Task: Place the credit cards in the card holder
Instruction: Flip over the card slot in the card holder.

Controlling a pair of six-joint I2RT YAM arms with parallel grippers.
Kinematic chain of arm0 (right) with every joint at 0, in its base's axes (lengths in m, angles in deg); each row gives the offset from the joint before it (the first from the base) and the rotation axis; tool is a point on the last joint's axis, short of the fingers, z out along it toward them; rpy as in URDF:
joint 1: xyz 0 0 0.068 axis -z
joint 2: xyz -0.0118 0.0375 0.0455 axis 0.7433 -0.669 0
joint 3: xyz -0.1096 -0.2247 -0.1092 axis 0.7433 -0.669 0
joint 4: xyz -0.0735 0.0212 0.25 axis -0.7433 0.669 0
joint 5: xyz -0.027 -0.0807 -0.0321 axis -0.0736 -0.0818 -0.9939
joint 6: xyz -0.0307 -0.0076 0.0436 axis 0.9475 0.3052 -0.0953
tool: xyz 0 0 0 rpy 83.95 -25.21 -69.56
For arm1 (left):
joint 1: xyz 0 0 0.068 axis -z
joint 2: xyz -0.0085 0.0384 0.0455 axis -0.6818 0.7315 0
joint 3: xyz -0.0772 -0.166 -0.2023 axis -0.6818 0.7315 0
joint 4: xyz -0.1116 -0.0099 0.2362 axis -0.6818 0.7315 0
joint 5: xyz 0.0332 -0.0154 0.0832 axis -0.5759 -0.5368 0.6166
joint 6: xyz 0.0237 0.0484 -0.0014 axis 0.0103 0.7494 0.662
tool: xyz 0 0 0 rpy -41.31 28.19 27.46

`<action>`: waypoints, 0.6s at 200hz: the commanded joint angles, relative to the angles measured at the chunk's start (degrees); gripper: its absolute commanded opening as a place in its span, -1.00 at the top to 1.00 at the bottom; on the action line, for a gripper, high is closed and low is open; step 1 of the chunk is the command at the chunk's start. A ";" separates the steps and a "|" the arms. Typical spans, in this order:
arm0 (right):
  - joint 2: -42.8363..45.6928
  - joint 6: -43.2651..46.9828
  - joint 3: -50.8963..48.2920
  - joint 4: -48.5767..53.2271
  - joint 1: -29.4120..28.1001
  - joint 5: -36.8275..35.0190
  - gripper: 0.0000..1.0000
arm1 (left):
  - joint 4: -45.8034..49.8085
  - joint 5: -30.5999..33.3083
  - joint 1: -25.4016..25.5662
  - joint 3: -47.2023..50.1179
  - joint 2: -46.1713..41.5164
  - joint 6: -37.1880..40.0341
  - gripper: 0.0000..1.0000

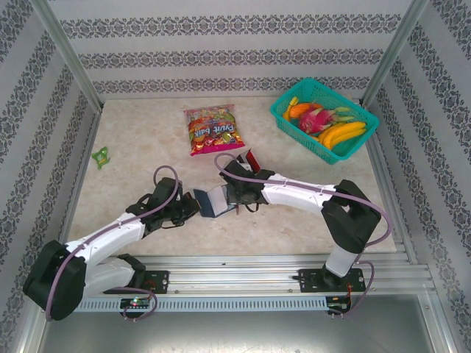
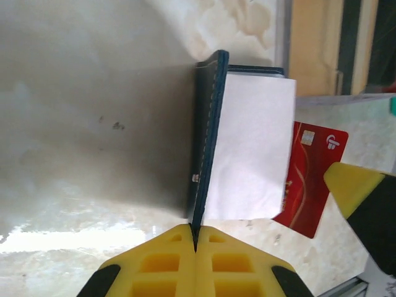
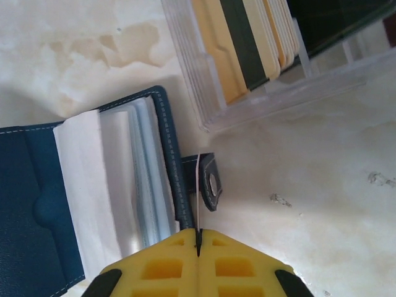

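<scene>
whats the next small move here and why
Probably the right gripper easing its pinched thin piece, likely a card seen edge-on beside the clasp tab, toward the sleeves of the card holder; the left gripper pinches that holder open.

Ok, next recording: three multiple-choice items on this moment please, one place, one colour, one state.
1. Where is the teal basket? A far right corner; B near left corner; C between the arms.
2. What colour is the card next to the card holder? A green; B red; C yellow.
3. The left pincer is: A wide open; B shut on the card holder's cover; C half open, holding nothing.
Key: 1 A, it sits by the back wall at right. 2 B, red shows in the left wrist view. 3 B, the navy edge runs between its closed fingers.
</scene>
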 commanded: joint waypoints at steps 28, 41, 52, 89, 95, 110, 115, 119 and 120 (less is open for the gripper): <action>5.17 -1.07 -1.38 -1.45 1.26 1.37 1.00 | 10.09 -0.94 -1.16 -2.94 1.82 9.36 1.00; 7.86 -0.74 -2.21 -0.83 1.57 -0.12 1.00 | 11.61 -0.83 -1.20 -4.06 1.88 11.51 1.00; 10.14 0.46 -3.18 -1.87 2.12 0.66 1.00 | 12.39 -1.17 -1.26 -4.86 1.99 13.16 1.00; 14.37 3.88 -4.02 -3.57 3.94 4.56 1.00 | 11.83 -3.49 -1.19 -5.65 1.96 16.28 1.00; 14.59 3.97 -4.06 -4.27 4.05 5.71 1.00 | 11.74 -3.57 -1.20 -5.75 1.92 16.26 1.00; 14.31 4.34 -4.19 -6.49 4.02 8.84 1.00 | 11.29 -3.70 -1.20 -5.88 1.96 16.45 1.00; 13.79 4.31 -3.95 -6.73 4.01 9.33 1.00 | 11.33 -3.68 -1.21 -5.91 2.06 16.46 1.00; 13.30 4.22 -3.75 -6.71 3.92 9.30 1.00 | 11.33 -3.56 -1.15 -5.91 2.00 16.43 1.00; 13.16 4.22 -3.69 -6.68 3.91 9.33 1.00 | 11.35 -3.58 -1.13 -5.91 2.09 16.45 1.00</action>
